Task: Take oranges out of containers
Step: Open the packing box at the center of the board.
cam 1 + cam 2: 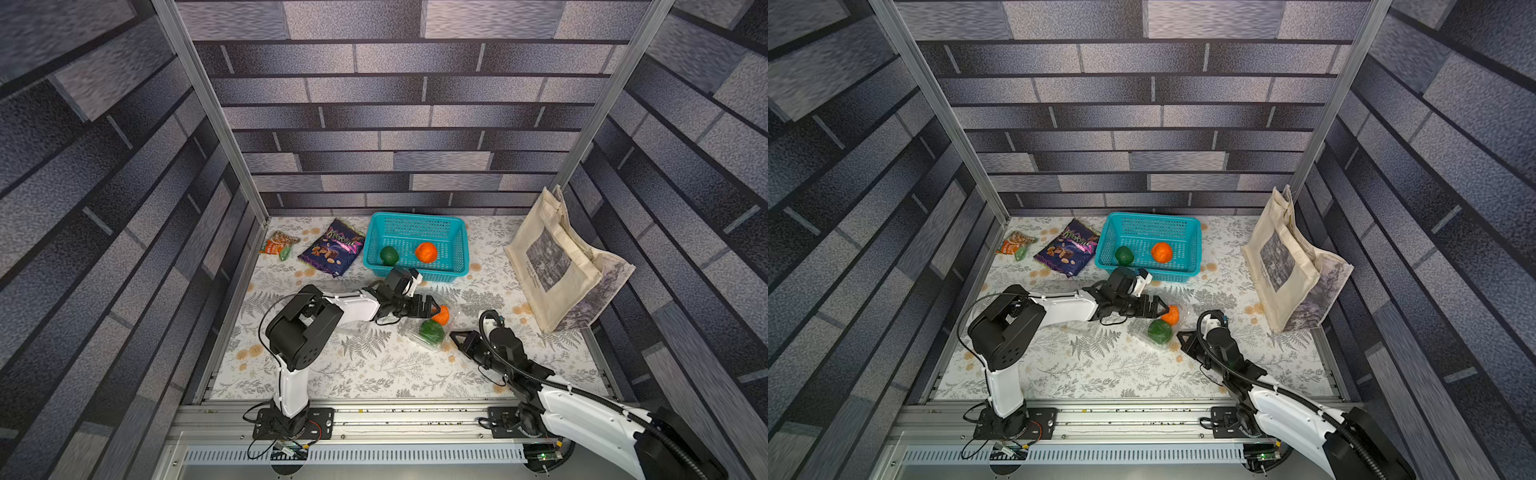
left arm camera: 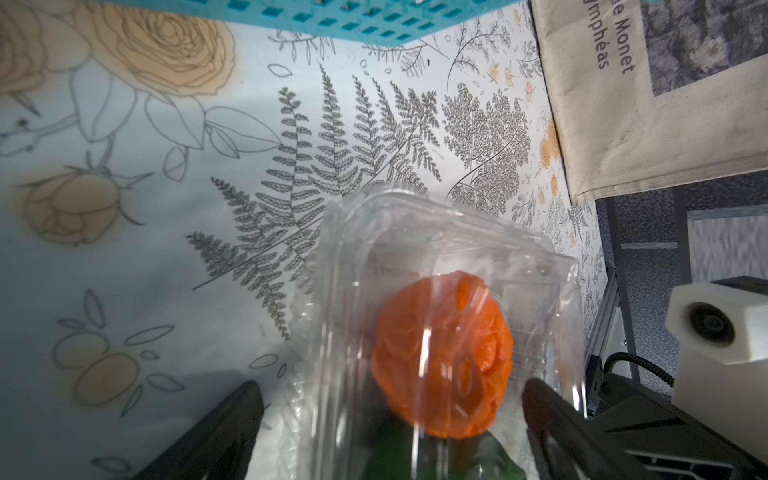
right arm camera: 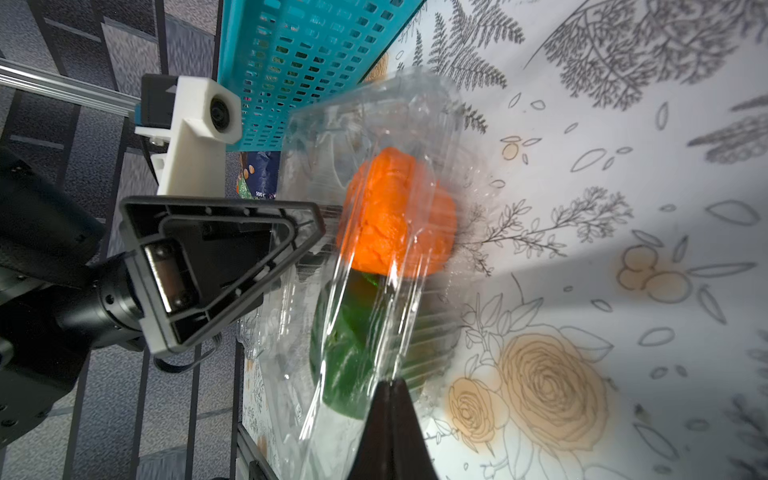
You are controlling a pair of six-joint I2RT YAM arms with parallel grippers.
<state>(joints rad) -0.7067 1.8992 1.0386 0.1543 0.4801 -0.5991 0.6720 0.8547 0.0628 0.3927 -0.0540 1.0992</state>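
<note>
Carrying surface: one table (image 1: 374,374), fully covered by a white cloth printed with grey ferns and pale orange roses. Aluminium rails frame it on the left, right and near sides.

Items lying directly on it:
- Small orange snack packet (image 1: 279,244), far left corner, flat.
- Purple snack bag (image 1: 332,248), just right of the packet, flat.
- Teal basket (image 1: 415,230), far centre.
- Beige tote bag (image 1: 552,257), far right, standing and leaning.
- Clear plastic container (image 2: 415,241), centre, near side of the basket.

High above the near edge, looking down over the whole desk (image 1: 374,374) in both top views; at each wrist, close on the same clear box (image 2: 436,232).
</note>
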